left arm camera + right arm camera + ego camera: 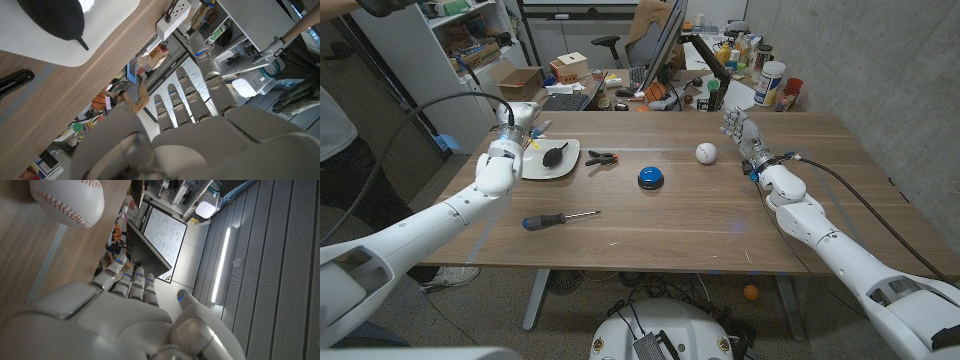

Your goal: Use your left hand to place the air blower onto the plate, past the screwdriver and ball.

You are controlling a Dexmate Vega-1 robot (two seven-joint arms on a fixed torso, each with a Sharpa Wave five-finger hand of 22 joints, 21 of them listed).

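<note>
The black air blower (555, 155) lies on the white plate (532, 168) at the table's far left; its bulb and nozzle also show in the left wrist view (55, 20). My left hand (513, 125) is raised just left of the plate with its fingers apart and nothing in it (200, 115). The screwdriver (560, 218), blue and black handled, lies nearer the front edge. The white baseball (706, 153) sits right of centre, also in the right wrist view (67, 200). My right hand (744, 135) stands beside the ball, fingers apart, empty.
A blue round button (651, 178) sits mid-table, and a black clip (602, 159) lies just right of the plate. Behind the table are shelves, boxes, a chair and a cluttered desk. A person stands at the far left edge (335, 130).
</note>
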